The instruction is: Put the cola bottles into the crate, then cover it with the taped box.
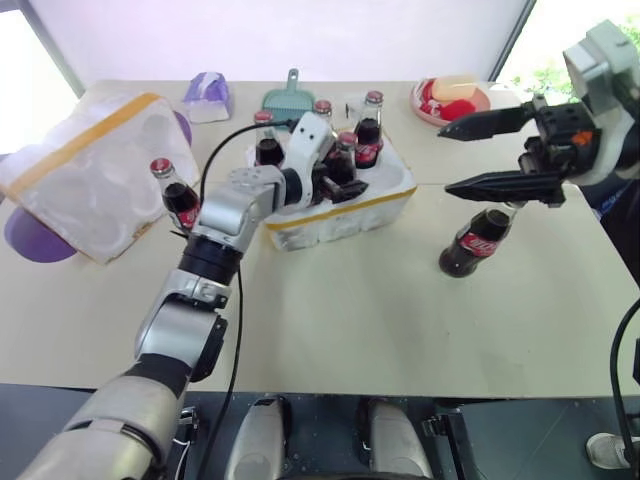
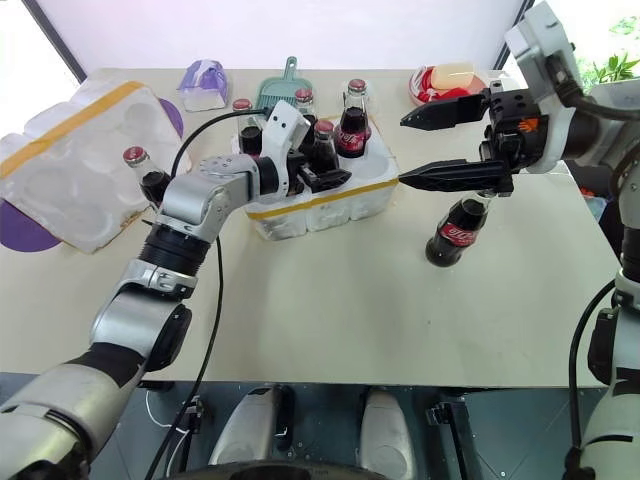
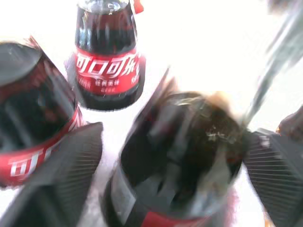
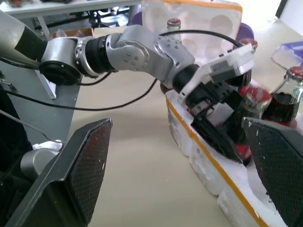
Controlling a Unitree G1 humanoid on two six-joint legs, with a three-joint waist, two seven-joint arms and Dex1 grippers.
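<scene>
The crate [image 1: 385, 205], low white foam with a yellow band, sits mid-table holding several cola bottles [image 1: 370, 132]. My left gripper [image 1: 338, 178] reaches into it, open. Its fingers [image 3: 61, 175] flank one bottle [image 3: 182, 156] standing in a well, with a gap showing on one side. Another bottle [image 1: 478, 240] stands on the table to the right of the crate. My right gripper [image 1: 445, 160] hovers open just above it, pointing left. One more bottle [image 1: 178, 195] stands beside the taped box [image 1: 85, 170], which lies at the far left with its moulded wells showing.
A purple plate [image 1: 30, 238] pokes out from under the taped box. Along the back edge are a purple tissue pack [image 1: 208, 95], a green dustpan [image 1: 285, 98] and a pink plate of food [image 1: 452, 100]. A black cable runs along my left arm.
</scene>
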